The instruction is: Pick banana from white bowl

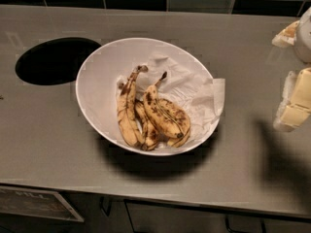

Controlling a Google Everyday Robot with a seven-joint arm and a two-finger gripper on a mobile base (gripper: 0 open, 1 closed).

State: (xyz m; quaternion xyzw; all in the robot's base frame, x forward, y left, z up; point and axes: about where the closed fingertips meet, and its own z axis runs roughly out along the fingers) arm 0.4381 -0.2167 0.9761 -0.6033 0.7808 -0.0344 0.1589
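Near white bowl (95,89), gripper (285,79), fingers (298,97) apart

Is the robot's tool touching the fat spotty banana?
Apart. The camera view shows the tool at the right edge, bare counter between it and the banana in the white bowl.

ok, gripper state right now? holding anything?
Gripper: open, holding nothing. It is at the right edge of the view, over the counter and apart from the white bowl. The banana lies in the bowl.

counter (48,130): grey
hole (56,59): dark oval, left
paper towel (194,89): white, crumpled
slim banana (127,113): long, brown-streaked
gripper (282,79): right edge, fingers apart
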